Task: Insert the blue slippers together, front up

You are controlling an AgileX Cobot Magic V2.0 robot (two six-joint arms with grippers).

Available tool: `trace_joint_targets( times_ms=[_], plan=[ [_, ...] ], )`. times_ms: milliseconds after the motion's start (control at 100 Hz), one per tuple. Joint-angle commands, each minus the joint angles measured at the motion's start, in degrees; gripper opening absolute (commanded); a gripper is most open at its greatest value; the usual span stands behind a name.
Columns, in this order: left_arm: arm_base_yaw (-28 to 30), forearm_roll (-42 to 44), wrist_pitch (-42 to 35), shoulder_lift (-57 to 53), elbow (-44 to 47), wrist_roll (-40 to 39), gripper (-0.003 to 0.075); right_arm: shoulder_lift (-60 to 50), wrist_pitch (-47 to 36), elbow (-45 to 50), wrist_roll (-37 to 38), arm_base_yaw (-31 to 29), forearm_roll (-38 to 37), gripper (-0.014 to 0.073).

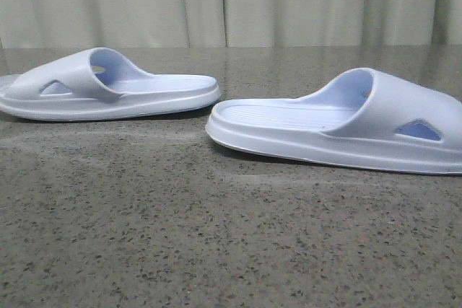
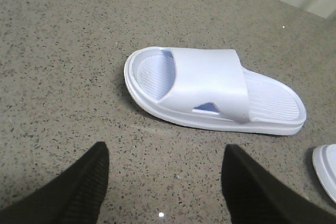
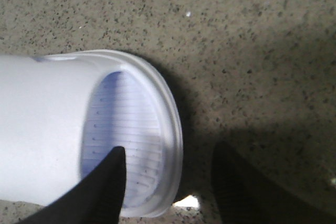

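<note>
— Nearest the front camera: bare speckled table [image 1: 216,250]. Then right slipper [image 1: 339,131], flat on its sole, heel end toward the middle, strap and toe toward the right edge, triangular cut-out facing the camera.

— And beyond it?

— Left slipper [image 1: 108,91], farther back and to the left, also sole down, strap at its left end, heel pointing right. Heels facing each other, apart, not touching, with a strip of table between. Pale curtain [image 1: 231,1] behind the far edge.

— No arms in the front view?

— None visible there. Seen only from the wrist cameras.

— Left claw?

— Left gripper [image 2: 165,192]: 2 dark fingers [image 2: 79,190] spread wide, nothing between them but table. Hovering short of the left slipper [image 2: 210,90], near it, not touching. Ribbed footbed and side cut-out plain in that view. Edge of the second slipper [image 2: 326,169] just showing at the frame border.

— Right claw?

— Right gripper [image 3: 168,187]: jaws apart, clamped on nothing. 1 finger [image 3: 107,182] over the ribbed footbed at the rounded end of the right slipper [image 3: 63,129], the other over table just beside the rim. Contact with the foam: cannot tell, view blurred.

— Slippers joined?

— Not yet. Both lying separate on the table.
</note>
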Motion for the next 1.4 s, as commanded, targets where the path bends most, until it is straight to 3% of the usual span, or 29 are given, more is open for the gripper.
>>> trace_joint_targets(
  times_ms=[0, 180, 400, 570, 690, 830, 930, 1050, 1390],
  plan=[
    [-0.07, -1.99, -2.23, 0.24, -2.02, 0.07, 0.0412, 1.95, 2.68, -2.06, -8.23, -4.32, 8.69, 0.0317],
    [-0.07, -1.99, -2.47, 0.47, -2.02, 0.07, 0.0412, 7.87, 9.07, -2.06, -17.0, -8.36, 17.9, 0.0293],
    [-0.07, -3.05, -2.6, 2.76, -2.02, 0.07, 0.0412, 11.64, 12.2, -2.06, -21.07, -8.6, 20.06, -0.0106],
    [-0.07, -3.95, -2.6, 7.72, -3.65, 0.21, 0.0412, 11.64, 11.05, -2.06, -21.07, -8.6, 20.06, -0.0107],
    [0.12, -10.0, -2.68, 13.26, -6.73, 4.82, 0.0412, 11.64, 10.97, -2.06, -21.07, -8.6, 20.06, -0.0107],
    [2.17, -23.08, -0.89, 20.95, -9.7, 13.0, 0.0412, 11.64, 10.83, -2.06, -21.07, -8.6, 20.06, -0.0107],
    [5.5, -36.23, 3.09, 26.44, -10.23, 21.72, 0.0412, 11.64, 10.69, -2.06, -21.07, -8.6, 20.06, -0.0107],
    [9.1, -46.07, 9.3, 32.66, -10.85, 29.15, 0.0412, 11.64, 10.41, -2.06, -21.07, -8.6, 20.06, -0.0107],
    [9.82, -48.87, 15.26, 44.98, -16.18, 34.29, 0.0412, 11.64, 8.83, -2.06, -21.07, -8.6, 20.06, -0.0107]
  ],
)
